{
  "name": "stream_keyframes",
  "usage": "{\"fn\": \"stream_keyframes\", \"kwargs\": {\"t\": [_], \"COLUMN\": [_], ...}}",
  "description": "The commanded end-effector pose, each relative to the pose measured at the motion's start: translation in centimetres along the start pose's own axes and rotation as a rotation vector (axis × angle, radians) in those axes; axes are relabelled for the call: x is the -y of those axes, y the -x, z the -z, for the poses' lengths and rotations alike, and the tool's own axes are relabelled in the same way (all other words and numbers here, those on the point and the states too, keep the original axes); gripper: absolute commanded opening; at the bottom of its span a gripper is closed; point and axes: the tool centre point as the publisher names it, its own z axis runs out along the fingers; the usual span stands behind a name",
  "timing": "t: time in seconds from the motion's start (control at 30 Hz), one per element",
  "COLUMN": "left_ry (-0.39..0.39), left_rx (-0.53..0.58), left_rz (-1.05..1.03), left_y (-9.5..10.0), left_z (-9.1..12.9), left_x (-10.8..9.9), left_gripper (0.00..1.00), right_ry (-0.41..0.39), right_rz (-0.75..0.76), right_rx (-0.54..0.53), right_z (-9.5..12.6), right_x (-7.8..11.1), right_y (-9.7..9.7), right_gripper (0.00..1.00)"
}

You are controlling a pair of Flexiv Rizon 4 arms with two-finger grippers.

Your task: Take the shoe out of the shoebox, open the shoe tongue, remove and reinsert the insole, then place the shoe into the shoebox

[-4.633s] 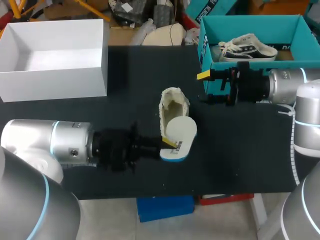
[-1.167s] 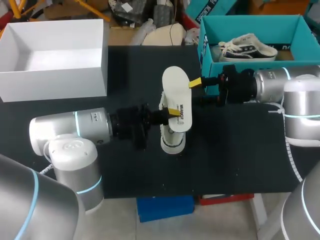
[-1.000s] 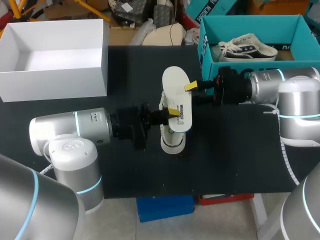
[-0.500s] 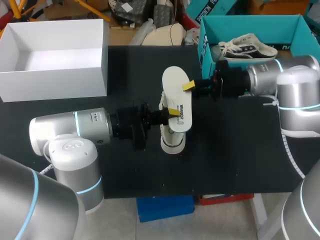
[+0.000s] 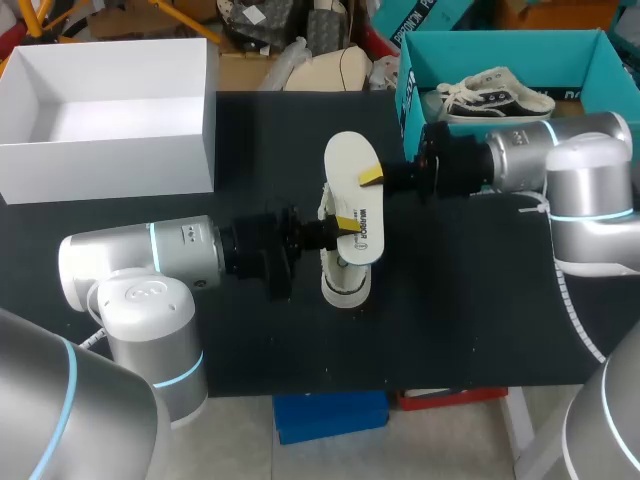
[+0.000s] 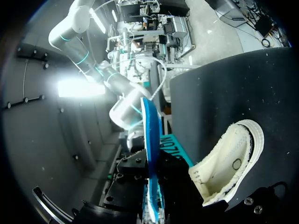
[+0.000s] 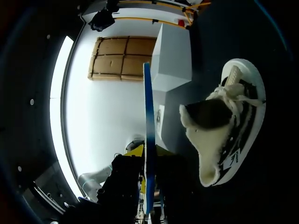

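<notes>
The cream insole [image 5: 351,180] with a blue underside hangs over the shoe [image 5: 339,284], which lies on the black table. My left gripper [image 5: 345,222] is shut on the insole's left edge. My right gripper [image 5: 369,179] comes in from the right and is shut on the opposite edge. In the left wrist view the insole [image 6: 150,149] stands edge-on, running down into my left gripper [image 6: 152,211], with the open shoe [image 6: 231,164] beside it. In the right wrist view the insole [image 7: 148,149] runs down into my right gripper [image 7: 149,208], with the laced shoe [image 7: 226,140] beside it.
A teal shoebox [image 5: 590,62] stands at the back right with a second shoe [image 5: 497,95] in it, just behind my right arm. A large white box [image 5: 110,140] stands at the back left. The black table [image 5: 480,310] shows bare cloth at the front right.
My right gripper moved left to the insole's edge and its fingers drew together on it. The left arm and the insole moved forward and down; the shoe stayed put.
</notes>
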Motion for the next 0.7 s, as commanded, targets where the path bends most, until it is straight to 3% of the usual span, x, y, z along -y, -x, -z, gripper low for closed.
{"fn": "stream_keyframes", "kwargs": {"t": [0.03,0.4,0.53,0.6,0.7], "left_ry": [0.0,0.0,0.0,0.0,0.0], "left_rx": [-0.005,-0.005,-0.005,-0.005,-0.005], "left_rz": [-0.001,-0.001,-0.001,-0.001,-0.001], "left_y": [0.1,0.1,0.1,0.1,0.1], "left_z": [0.0,0.0,0.0,0.0,0.0], "left_x": [0.0,0.0,0.0,0.0,0.0], "left_gripper": [0.0,0.0,0.0,0.0,0.0], "right_ry": [0.003,0.011,0.013,0.014,0.007], "right_rz": [-0.001,0.001,0.0,-0.001,-0.009], "right_rx": [0.006,-0.002,-0.004,-0.003,0.0], "right_z": [-0.4,-1.2,-1.4,-1.5,-1.5], "right_x": [0.1,0.4,0.4,0.4,0.4], "right_y": [-0.2,0.0,0.0,0.1,0.1], "right_gripper": [0.11,0.12,0.08,0.0,0.0]}}
